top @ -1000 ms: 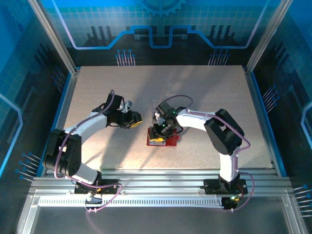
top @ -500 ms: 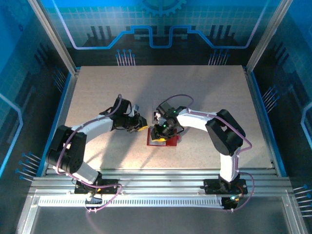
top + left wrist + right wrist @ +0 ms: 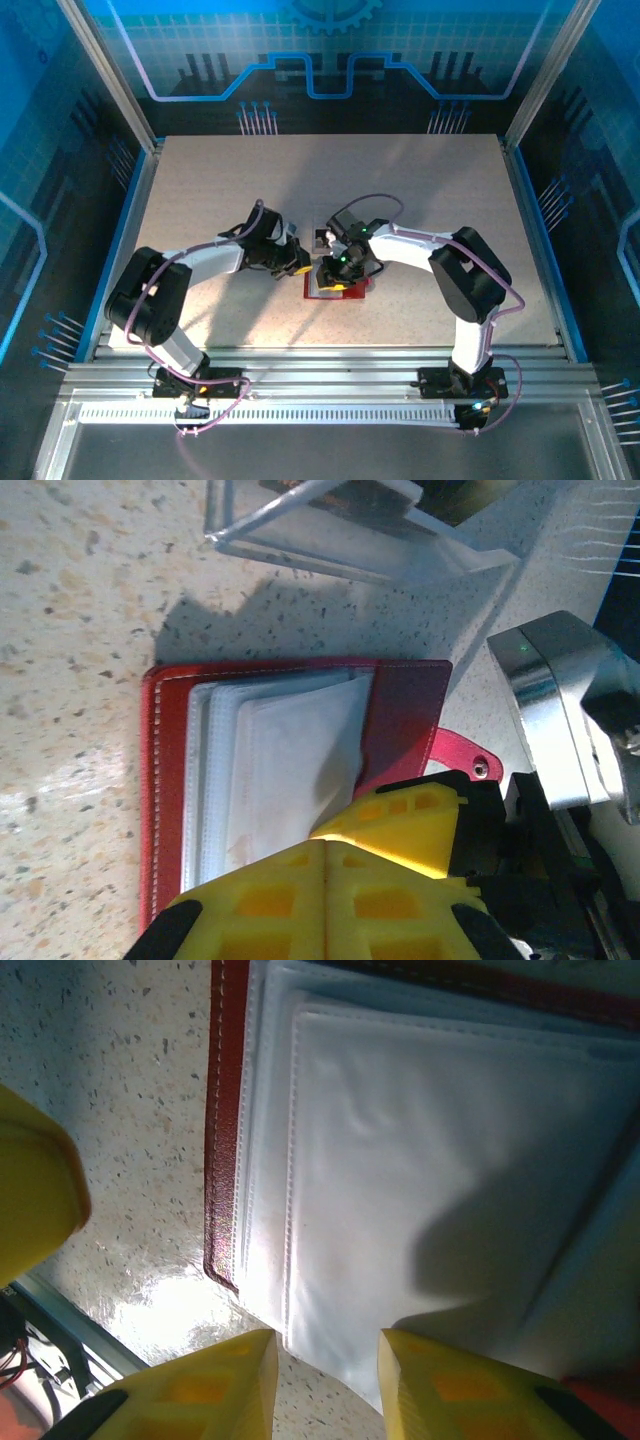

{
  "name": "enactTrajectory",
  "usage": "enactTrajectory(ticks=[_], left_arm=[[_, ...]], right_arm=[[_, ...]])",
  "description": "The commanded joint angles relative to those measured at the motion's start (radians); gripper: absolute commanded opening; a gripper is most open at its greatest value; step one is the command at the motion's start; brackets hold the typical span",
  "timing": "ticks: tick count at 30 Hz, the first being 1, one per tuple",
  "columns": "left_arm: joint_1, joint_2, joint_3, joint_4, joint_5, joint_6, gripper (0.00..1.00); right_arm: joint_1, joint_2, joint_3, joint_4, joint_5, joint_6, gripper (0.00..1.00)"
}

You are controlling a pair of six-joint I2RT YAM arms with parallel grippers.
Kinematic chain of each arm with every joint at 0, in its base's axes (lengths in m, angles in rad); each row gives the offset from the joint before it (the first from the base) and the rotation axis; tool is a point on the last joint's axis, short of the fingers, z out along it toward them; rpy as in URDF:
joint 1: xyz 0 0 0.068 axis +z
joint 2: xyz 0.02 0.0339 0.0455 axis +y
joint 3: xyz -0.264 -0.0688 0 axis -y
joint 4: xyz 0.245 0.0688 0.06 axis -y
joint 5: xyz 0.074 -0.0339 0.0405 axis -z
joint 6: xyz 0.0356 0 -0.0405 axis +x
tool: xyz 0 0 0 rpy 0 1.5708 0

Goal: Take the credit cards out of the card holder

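Note:
The red card holder (image 3: 347, 293) lies open on the table between both arms. Its pale grey pockets (image 3: 290, 750) face up and its clasp tab (image 3: 468, 762) sticks out to the right. The credit cards are hidden; no card shows in the pockets. My left gripper (image 3: 327, 844) is shut, its yellow tips pressed together at the holder's edge, over the pockets (image 3: 420, 1140). My right gripper (image 3: 328, 1372) is open, and the lower corner of a pocket sleeve lies in the gap between its fingers. In the top view the left gripper (image 3: 302, 267) and the right gripper (image 3: 329, 272) almost touch.
A clear plastic tray (image 3: 330, 530) stands on the speckled table just beyond the holder. One right-gripper finger (image 3: 415, 820) crowds in beside my left fingers. Blue walls and metal rails (image 3: 300, 375) frame the table.
The left arm has swung right to the holder's left edge and its jaws have closed. The right gripper has stayed over the holder, its jaws a little narrower.

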Motion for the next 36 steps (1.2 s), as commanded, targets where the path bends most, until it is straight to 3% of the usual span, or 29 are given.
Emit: enactTrajectory(ticks=[1,15,20,36], left_arm=[[-0.02,0.031,-0.001,0.029,0.027,-0.034,0.05],[-0.045,0.078,0.001,0.0,-0.001,-0.058,0.0],[-0.052,0.092,0.01,-0.028,-0.008,-0.056,0.0],[-0.069,0.14,0.049,-0.108,-0.035,-0.051,0.0]], right_arm=[[-0.014,-0.029,-0.02,-0.014,0.004,-0.011,0.31],[-0.046,-0.038,-0.066,0.013,-0.012,-0.021,0.27],[-0.055,-0.047,-0.094,0.051,-0.035,-0.006,0.2],[-0.067,-0.081,-0.128,0.117,-0.078,0.029,0.19]])
